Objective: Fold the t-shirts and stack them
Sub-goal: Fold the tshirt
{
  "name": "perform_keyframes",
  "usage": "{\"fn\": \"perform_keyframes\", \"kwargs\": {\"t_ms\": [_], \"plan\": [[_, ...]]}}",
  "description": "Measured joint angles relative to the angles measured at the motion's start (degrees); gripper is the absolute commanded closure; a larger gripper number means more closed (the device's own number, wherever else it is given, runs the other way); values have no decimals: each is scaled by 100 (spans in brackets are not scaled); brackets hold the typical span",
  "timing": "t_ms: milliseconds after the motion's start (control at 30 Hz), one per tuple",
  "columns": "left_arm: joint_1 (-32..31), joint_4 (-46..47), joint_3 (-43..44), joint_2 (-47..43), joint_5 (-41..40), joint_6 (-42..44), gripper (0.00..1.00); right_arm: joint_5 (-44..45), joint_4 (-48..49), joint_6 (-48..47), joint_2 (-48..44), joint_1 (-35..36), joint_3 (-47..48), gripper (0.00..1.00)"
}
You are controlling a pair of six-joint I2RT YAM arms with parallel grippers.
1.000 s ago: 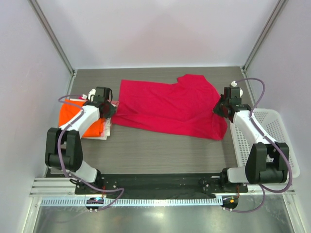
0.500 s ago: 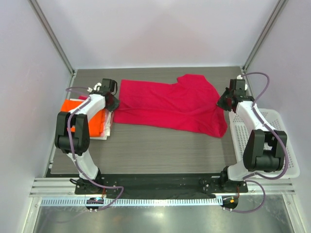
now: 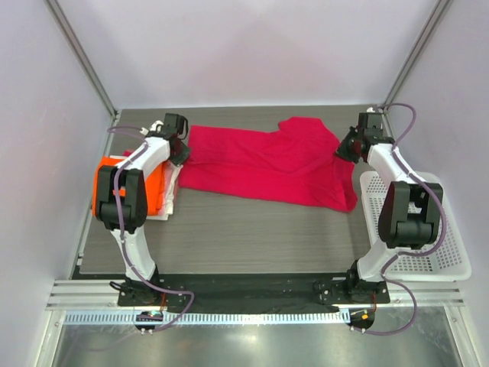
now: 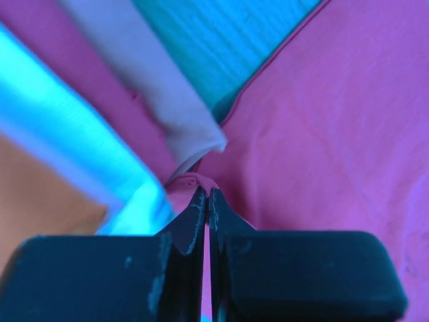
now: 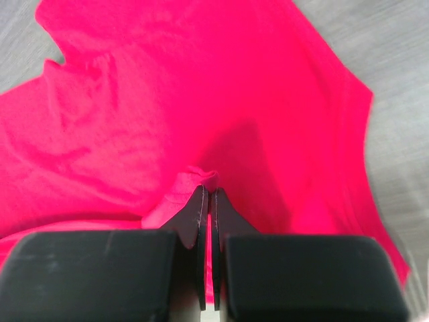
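Observation:
The crimson-red t-shirt [image 3: 267, 164] lies spread across the back half of the table. My left gripper [image 3: 183, 155] is shut on a pinch of its left edge, which shows as a small bump of cloth between the fingertips in the left wrist view [image 4: 206, 191]. My right gripper [image 3: 341, 153] is shut on a pinch of its right side [image 5: 208, 188], the cloth [image 5: 167, 100] fanning out beyond the tips. The orange t-shirt [image 3: 103, 187] lies folded at the left on a pale one [image 3: 170, 195], partly under my left arm.
A white lattice basket [image 3: 428, 229] stands at the table's right edge, beside my right arm. Metal frame posts rise at both back corners. Bare grey table [image 3: 252, 237] runs between the red shirt and the arm bases.
Both arms have stretched toward the back of the table, carrying the red shirt's left and right ends with them. Both grips have stayed shut.

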Motion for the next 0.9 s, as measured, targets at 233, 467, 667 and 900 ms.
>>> {"fn": "perform_keyframes", "kwargs": {"t_ms": [233, 467, 667, 900], "plan": [[2, -79, 420, 422, 39, 59, 27, -116, 42, 101, 664, 13, 684, 27], [-85, -109, -83, -278, -48, 155, 20, 522, 81, 339, -323, 385, -227, 34], [-507, -37, -1189, -1759, -149, 151, 20, 1652, 175, 1368, -2699, 1401, -1969, 40], [-741, 737, -2822, -2564, 70, -177, 22, 2699, 332, 2588, -3447, 2227, -3381, 42]]}}
